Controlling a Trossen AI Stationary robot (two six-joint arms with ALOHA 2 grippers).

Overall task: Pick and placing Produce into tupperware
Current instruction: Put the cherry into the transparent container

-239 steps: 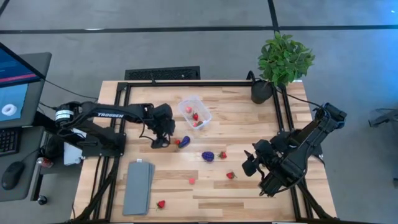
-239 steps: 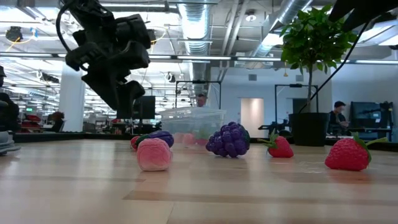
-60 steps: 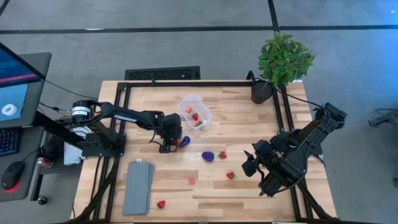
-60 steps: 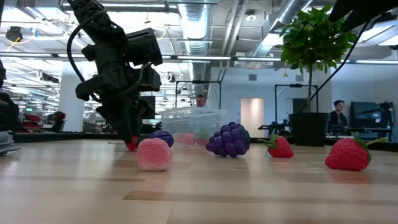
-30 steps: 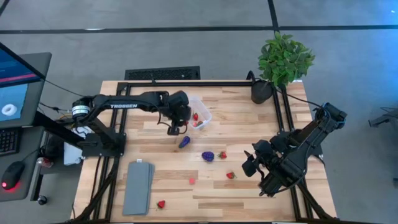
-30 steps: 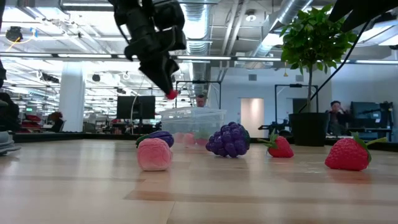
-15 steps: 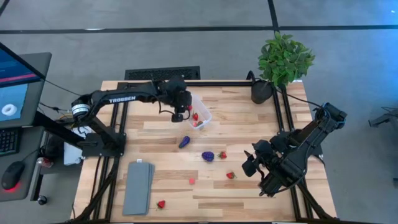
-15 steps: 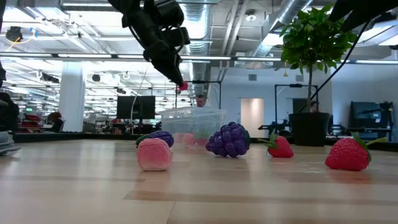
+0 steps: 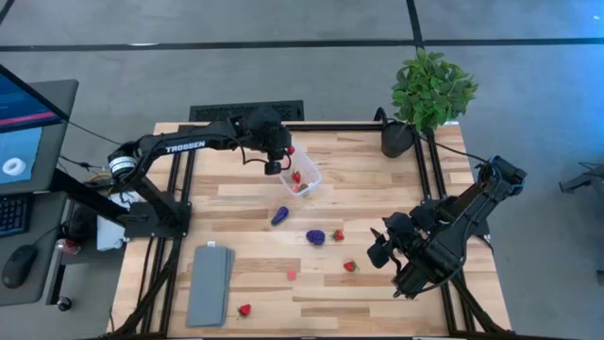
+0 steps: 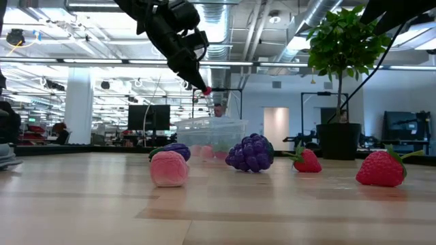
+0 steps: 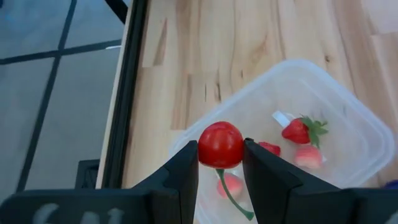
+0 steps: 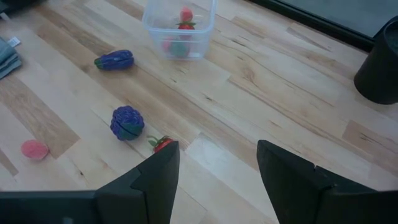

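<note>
With the left gripper [image 11: 221,163] clamped tight on a red cherry [image 11: 220,144] above the tupperware [image 11: 339,106] rim, carry step nearly over; next needed centering, then release.

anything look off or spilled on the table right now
Nothing stands out. The tupperware sits upright with a few pieces inside, the loose produce lies on the table unsorted, and the left gripper holds a red cherry above the tub.
</note>
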